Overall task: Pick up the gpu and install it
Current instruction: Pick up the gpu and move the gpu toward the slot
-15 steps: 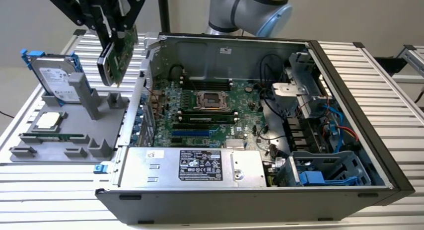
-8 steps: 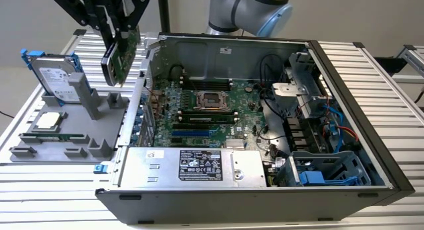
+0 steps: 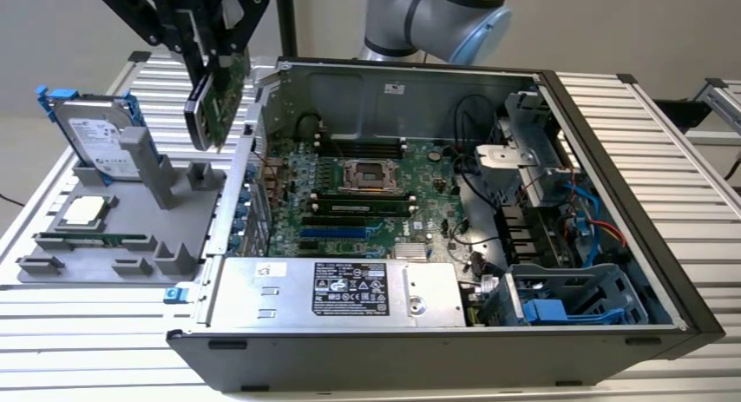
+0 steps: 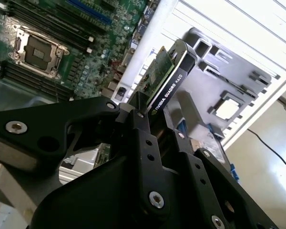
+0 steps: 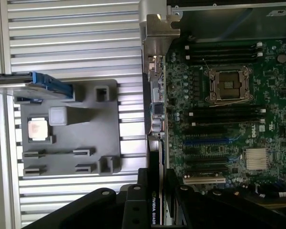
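The black two-fingered tool [image 3: 218,59] is pinching the gpu [image 3: 213,107] — a short, thin expansion card with a green circuit board on one face and a black cooler shroud on the other — with its fingers pressing on the two faces near one end. The card is hanging upright in the air, touching nothing else, above the strip between the grey moulded parts tray [image 3: 69,272] and the open dark computer case [image 3: 463,359]. It is not yet seated. In the first wrist view its silver end bracket [image 5: 158,28] is showing close beside the case wall nearest the tray.

Handling, as a judgement: the card is looking light and stiff but fragile. The flat faces are offering the surest hold, leaving the contact edge bare.

Room: the green motherboard [image 3: 347,202] is lying exposed with open space above it. The sheet-metal wall just beside the card is the nearest edge, while the silver power supply box [image 3: 336,293] and the dark cables [image 3: 469,172] are bounding the board elsewhere. The slatted aluminium bench [image 3: 104,350] is carrying everything.
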### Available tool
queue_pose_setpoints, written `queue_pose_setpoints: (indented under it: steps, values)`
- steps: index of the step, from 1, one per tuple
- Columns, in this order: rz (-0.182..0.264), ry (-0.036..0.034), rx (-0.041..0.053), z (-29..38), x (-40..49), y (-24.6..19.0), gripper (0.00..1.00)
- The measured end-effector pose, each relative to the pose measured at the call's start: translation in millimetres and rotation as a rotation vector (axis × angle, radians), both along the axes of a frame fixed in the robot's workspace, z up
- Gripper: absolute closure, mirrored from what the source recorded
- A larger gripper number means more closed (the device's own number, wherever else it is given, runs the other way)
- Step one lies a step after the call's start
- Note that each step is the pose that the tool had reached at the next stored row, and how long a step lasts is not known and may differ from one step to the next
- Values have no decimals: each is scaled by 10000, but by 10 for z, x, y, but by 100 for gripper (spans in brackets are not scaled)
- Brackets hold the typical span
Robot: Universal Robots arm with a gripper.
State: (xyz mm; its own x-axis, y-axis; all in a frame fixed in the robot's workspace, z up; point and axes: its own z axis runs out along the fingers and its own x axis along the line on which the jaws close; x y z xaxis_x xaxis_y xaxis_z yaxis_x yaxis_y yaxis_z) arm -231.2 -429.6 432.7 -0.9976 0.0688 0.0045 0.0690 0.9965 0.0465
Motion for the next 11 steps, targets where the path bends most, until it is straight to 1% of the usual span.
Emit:
queue_pose_setpoints:
  steps: [11]
  values:
    - [0, 4, 0, 0, 79, 0, 100]
